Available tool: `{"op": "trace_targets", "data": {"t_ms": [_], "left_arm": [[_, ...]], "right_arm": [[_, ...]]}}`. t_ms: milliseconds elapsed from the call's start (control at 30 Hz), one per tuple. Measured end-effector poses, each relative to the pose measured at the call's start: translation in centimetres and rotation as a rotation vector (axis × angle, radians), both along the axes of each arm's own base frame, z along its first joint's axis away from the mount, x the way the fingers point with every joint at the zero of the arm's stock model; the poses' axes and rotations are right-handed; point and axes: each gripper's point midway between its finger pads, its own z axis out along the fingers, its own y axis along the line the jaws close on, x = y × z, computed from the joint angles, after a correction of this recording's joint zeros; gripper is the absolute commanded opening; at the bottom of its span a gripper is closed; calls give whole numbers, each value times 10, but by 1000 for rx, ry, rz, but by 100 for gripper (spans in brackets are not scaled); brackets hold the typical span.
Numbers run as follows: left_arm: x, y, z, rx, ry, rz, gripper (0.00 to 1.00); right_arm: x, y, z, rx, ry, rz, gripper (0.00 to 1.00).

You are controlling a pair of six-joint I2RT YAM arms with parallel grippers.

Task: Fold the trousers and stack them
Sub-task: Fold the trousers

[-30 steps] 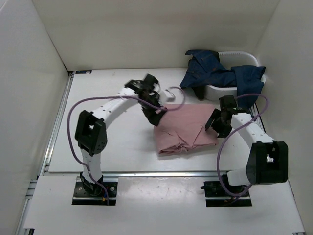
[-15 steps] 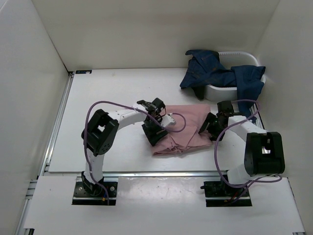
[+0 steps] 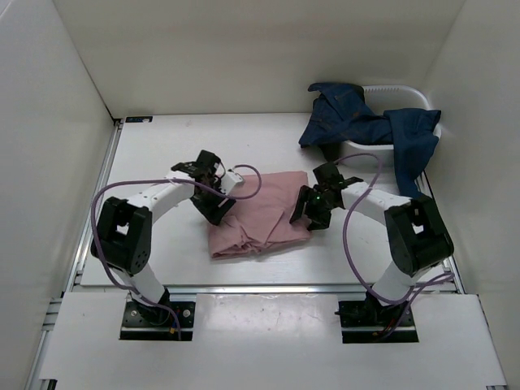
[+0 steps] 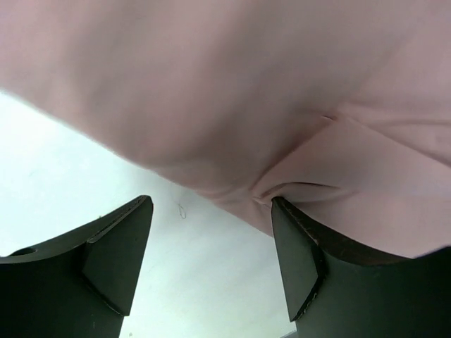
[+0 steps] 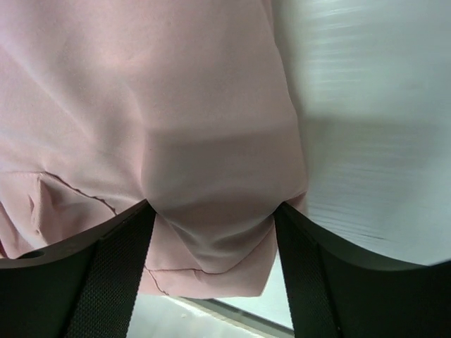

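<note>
pink trousers lie between left gripper and right gripper

White table w/ alu rail along its left edge. Plain white walls on 3 sides. White plastic tub at far-right corner. Small dark label at far-left corner.

no readable text, no legible labels or numbers
</note>
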Motion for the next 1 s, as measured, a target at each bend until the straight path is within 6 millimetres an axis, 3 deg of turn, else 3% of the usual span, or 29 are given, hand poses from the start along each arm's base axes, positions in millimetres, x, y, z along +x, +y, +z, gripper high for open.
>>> {"op": "trace_targets", "data": {"t_ms": [133,300,433,467,533,633,733,800,900,1000], "left_arm": [[19,36,3,11,-27,101,81],[35,84,17,11,-75,228,81],[46,116,35,5,-127,313,82],[48,122,41,3,-139,332,83],[53,134,55,-3,-163,368,84],[61,150,85,-18,-214,431,91],[66,168,125,-33,-305,503,100],[61,182,151,-32,-363,566,100],[48,202,179,-21,-419,666,100],[29,224,191,-8,-426,782,100]], "right_arm": [[-3,23,4,34,25,14,69],[-12,25,2,63,89,-65,69],[-27,23,5,67,134,-97,86],[-29,21,8,58,134,-99,96],[-29,14,19,19,123,-101,99],[-8,-2,62,-34,34,-106,99],[36,-28,143,-29,-165,-149,99],[54,-61,197,-40,-279,-202,99],[56,-121,247,-117,-376,-299,99],[39,-177,265,-244,-385,-388,99]]}}
